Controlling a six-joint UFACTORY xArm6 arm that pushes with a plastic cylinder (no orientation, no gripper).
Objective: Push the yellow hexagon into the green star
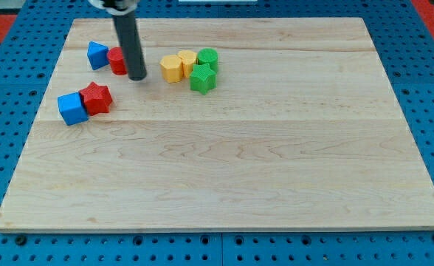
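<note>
1. My tip (pixel 137 76) is a bare rod with no claw to open or close; it rests at 9 o'clock of the yellow hexagon (pixel 171 68), just apart.
2. The green star (pixel 202 77) lies at the hexagon's 4 o'clock, nearly touching.
3. We should push rightward and slightly downward, slowly, avoiding the yellow block (pixel 187 61) behind.

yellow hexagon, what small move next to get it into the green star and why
Probably slide my tip toward the view's right into the yellow hexagon. The tip sits just to the view's left of it, beside the red block, and the green star lies right of the hexagon and slightly lower, seemingly close already.
</note>
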